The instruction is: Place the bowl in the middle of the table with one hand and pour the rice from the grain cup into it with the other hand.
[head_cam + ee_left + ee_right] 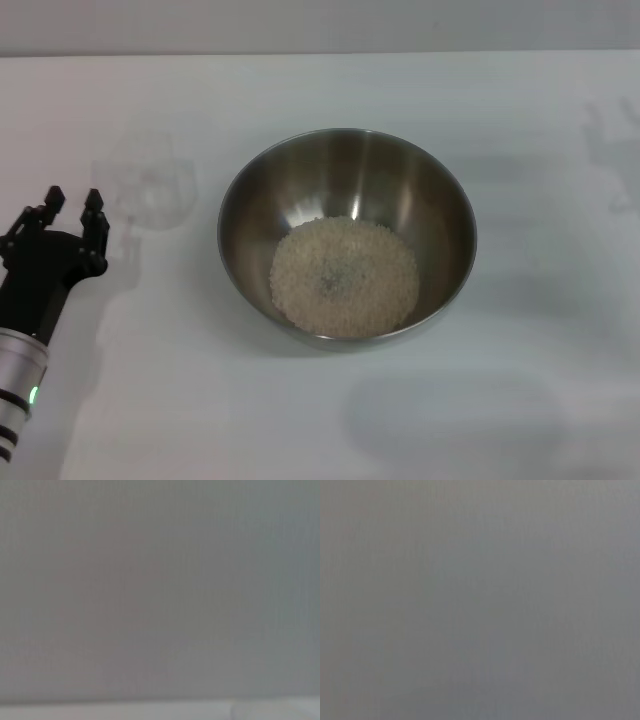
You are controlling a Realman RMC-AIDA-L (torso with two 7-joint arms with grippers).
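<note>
The steel bowl [347, 237] stands near the middle of the white table [520, 400] in the head view. A round heap of pale rice [344, 275] lies in its bottom. To the bowl's left, the clear grain cup [152, 187] stands upright on the table and looks empty. My left gripper [72, 206] is at the left edge, a little short of the cup, open and holding nothing. The right gripper is out of view. Both wrist views show a plain grey surface, the left one also a white strip of table along the bottom.
A faint shadow of an arm falls on the table at the far right. Nothing else stands on the tabletop besides the bowl and cup.
</note>
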